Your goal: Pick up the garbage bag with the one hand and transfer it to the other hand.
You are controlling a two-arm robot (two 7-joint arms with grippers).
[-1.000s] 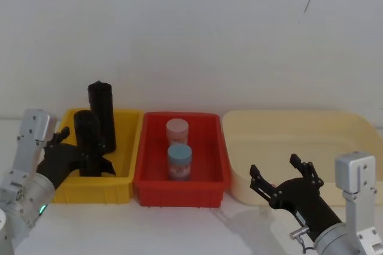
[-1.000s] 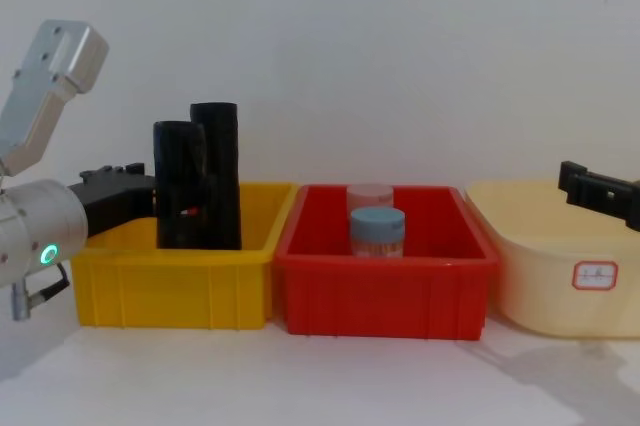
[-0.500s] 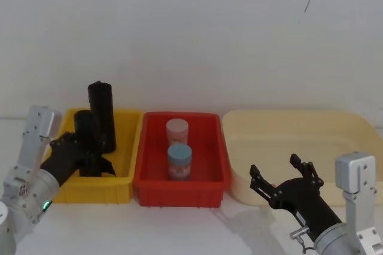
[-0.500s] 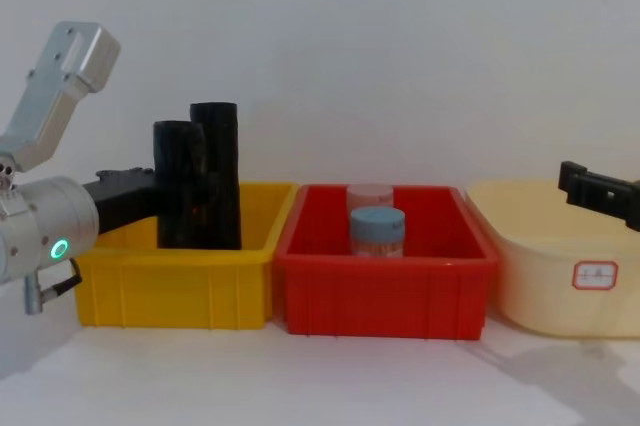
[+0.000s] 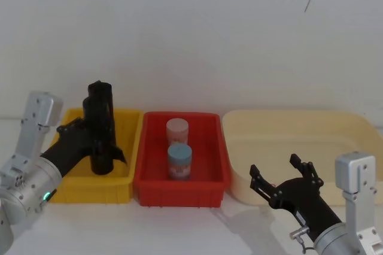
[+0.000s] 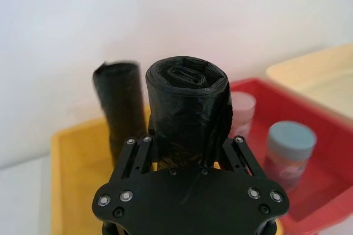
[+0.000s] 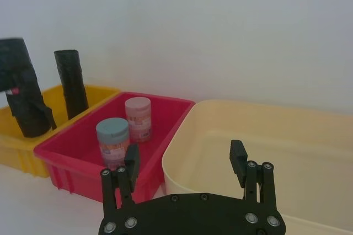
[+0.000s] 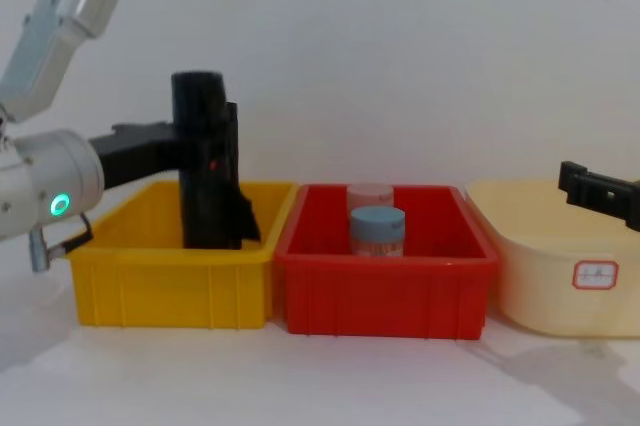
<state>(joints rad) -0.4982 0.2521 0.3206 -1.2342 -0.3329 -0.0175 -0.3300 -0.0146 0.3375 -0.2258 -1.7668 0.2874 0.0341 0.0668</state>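
Note:
The garbage bag (image 8: 205, 171), a thick black roll with a small red mark, stands upright over the yellow bin (image 8: 170, 286). My left gripper (image 8: 192, 146), the one with the green ring light, is shut on the roll at mid-height. The left wrist view shows its fingers (image 6: 237, 155) clasping both sides of the garbage bag (image 6: 187, 108). In the chest view the roll's lower end is hidden behind the bin's front wall. My right gripper (image 5: 275, 166) hovers open and empty at the front right, before the cream tub (image 5: 299, 135). It also shows in the right wrist view (image 7: 187, 160).
A slimmer black roll (image 7: 71, 83) stands at the back of the yellow bin (image 5: 90, 190). The red bin (image 5: 179, 192) in the middle holds a pink jar (image 5: 177, 129) and a blue jar (image 5: 179, 160). Bare white table lies in front of the bins.
My left gripper has risen and shifted toward the middle, carrying the garbage bag up beside the slimmer roll. The right gripper has not moved.

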